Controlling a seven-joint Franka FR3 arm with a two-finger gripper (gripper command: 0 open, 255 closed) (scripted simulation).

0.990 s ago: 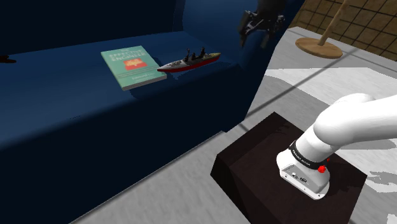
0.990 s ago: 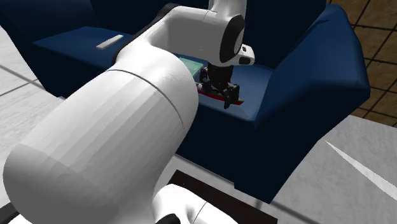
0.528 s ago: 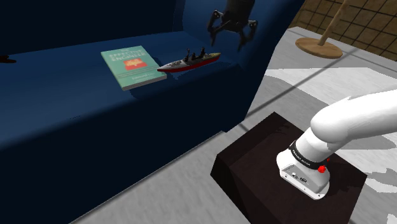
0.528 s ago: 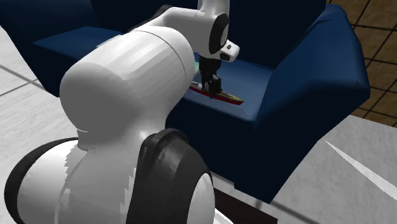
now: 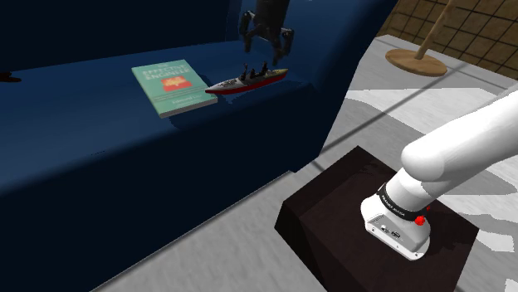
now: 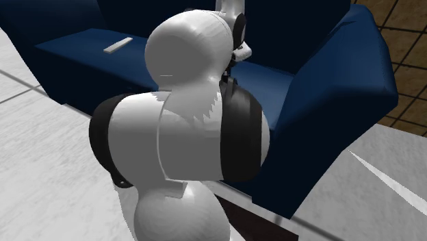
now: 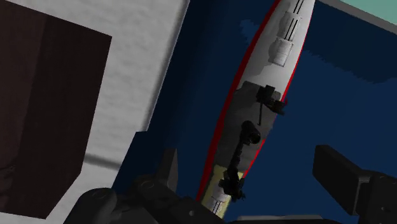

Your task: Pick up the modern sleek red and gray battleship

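One battleship [image 5: 246, 81], grey deck, red along the hull, dark masts. It sits upright on the seat of a dark blue sofa [image 5: 100, 166]. A teal book [image 5: 170, 87] lies flat just beside one end of the ship. The gripper [image 5: 267, 48] hangs just above the ship, pointing down. Its jaws stand open, one on each side of the hull, neither touching it. The white arm [image 5: 465, 149] rises from a dark stand [image 5: 332, 207], well apart from the ship.
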